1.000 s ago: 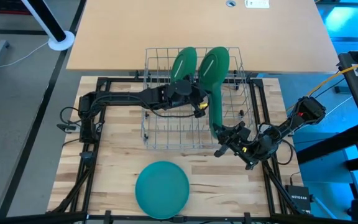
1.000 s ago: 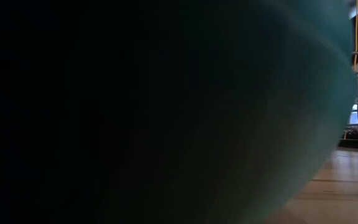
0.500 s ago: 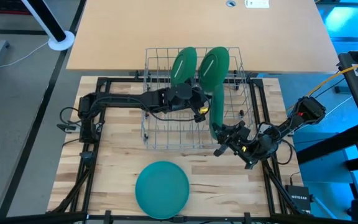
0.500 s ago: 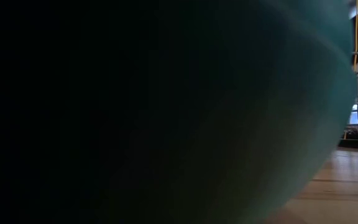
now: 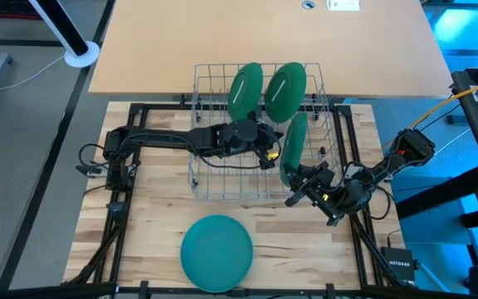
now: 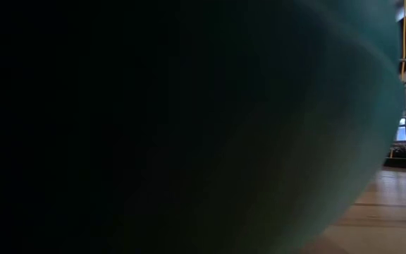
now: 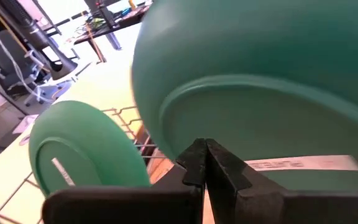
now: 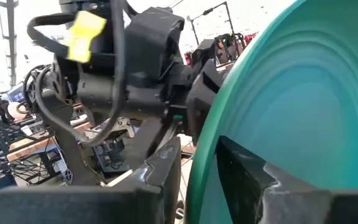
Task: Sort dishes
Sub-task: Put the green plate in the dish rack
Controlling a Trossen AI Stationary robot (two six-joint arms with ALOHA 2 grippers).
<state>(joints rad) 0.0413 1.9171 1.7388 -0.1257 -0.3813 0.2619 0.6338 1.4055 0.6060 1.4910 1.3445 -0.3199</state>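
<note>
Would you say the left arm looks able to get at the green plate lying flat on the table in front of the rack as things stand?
Probably yes. The flat plate lies uncovered on the table, with nothing over it. The left gripper is over the wire rack, fingers shut and empty, so it would only need to draw back. The right gripper is at the upright plate.

Two dark, slender jointed arms, both matte black, with black cables looped along their links. The left arm (image 5: 173,135) carries a yellow tag near its wrist. The right arm (image 5: 388,166) shows small red and orange-yellow marks.
</note>
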